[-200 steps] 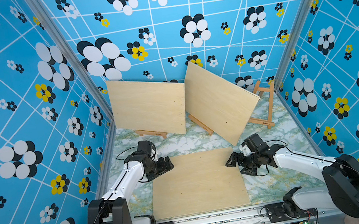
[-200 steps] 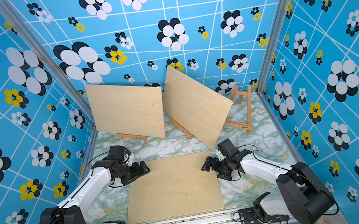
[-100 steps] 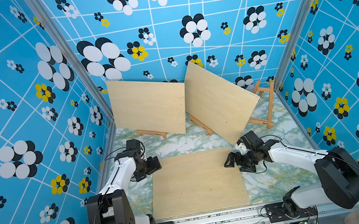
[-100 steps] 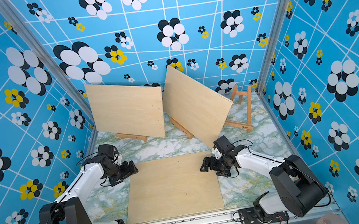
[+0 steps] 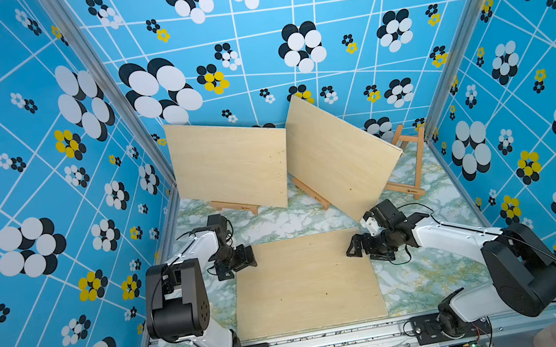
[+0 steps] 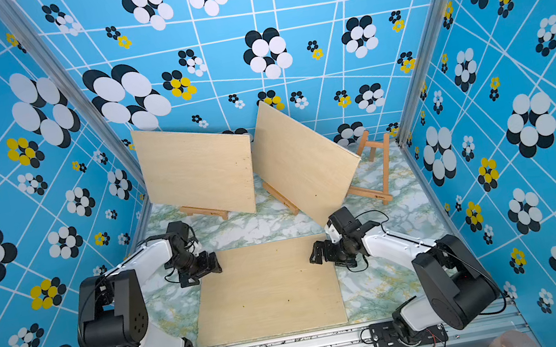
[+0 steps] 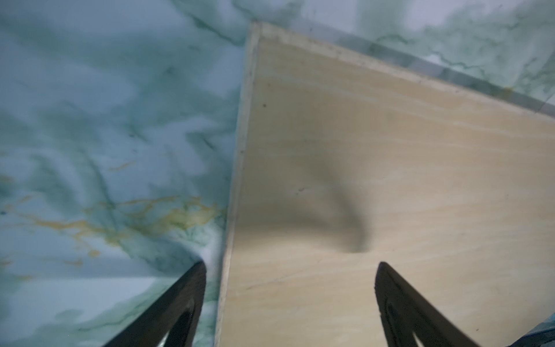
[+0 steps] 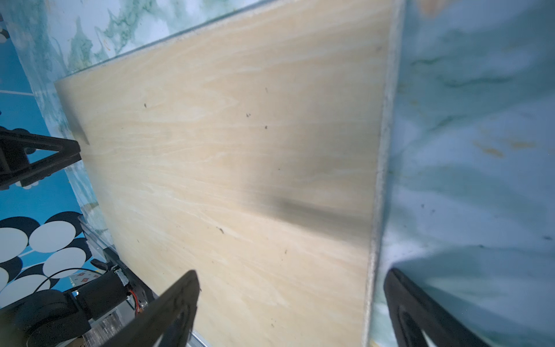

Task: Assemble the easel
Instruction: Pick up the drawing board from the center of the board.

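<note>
Easel board lies flat at the near middle. Left gripper and right gripper gape empty, straddling its left and right edges. So thin a sheet may slip from a pinch or, once lifted, knock the leaning panel just beyond. The bare easel stands far right, partly hidden. Whether the fingertips touch the table is unclear.

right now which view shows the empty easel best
The top views: both show the empty easel standing at the back right corner, partly behind a tilted board. Neither wrist view shows it; they look down at the flat board and tabletop.
</note>
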You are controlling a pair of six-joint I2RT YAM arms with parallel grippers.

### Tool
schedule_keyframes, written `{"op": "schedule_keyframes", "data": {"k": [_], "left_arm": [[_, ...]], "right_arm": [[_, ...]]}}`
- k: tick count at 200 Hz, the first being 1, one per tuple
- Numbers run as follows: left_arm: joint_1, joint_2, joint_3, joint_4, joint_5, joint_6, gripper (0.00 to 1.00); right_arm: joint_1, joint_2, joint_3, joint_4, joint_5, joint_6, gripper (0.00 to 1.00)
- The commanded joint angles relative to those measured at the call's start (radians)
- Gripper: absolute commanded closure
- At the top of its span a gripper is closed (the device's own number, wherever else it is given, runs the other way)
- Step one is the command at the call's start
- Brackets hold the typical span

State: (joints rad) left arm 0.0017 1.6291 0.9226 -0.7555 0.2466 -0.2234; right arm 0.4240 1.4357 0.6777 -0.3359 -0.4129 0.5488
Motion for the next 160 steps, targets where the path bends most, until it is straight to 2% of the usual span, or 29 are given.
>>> {"op": "schedule_keyframes", "data": {"k": [1, 46, 81, 118, 160], "left_arm": [[-0.008, 0.052, -0.013, 0.041, 0.089, 0.007, 0.12], [-0.022, 0.092, -0.009, 0.056, 0.186, 0.016, 0.14], [-0.02, 0.104, -0.013, 0.074, 0.252, 0.014, 0.14], [-0.018, 0.11, -0.015, 0.084, 0.287, 0.015, 0.15], [-0.016, 0.108, -0.023, 0.105, 0.338, 0.011, 0.15]], "right_arm": [[-0.021, 0.078, -0.086, 0.04, -0.001, -0.026, 0.01], [-0.04, 0.099, -0.125, 0.18, -0.191, -0.011, 0.01], [-0.041, 0.026, -0.153, 0.197, -0.278, -0.009, 0.0], [-0.039, -0.074, -0.202, 0.256, -0.337, 0.036, 0.01], [-0.04, -0.196, -0.232, 0.273, -0.347, 0.077, 0.01]]}}
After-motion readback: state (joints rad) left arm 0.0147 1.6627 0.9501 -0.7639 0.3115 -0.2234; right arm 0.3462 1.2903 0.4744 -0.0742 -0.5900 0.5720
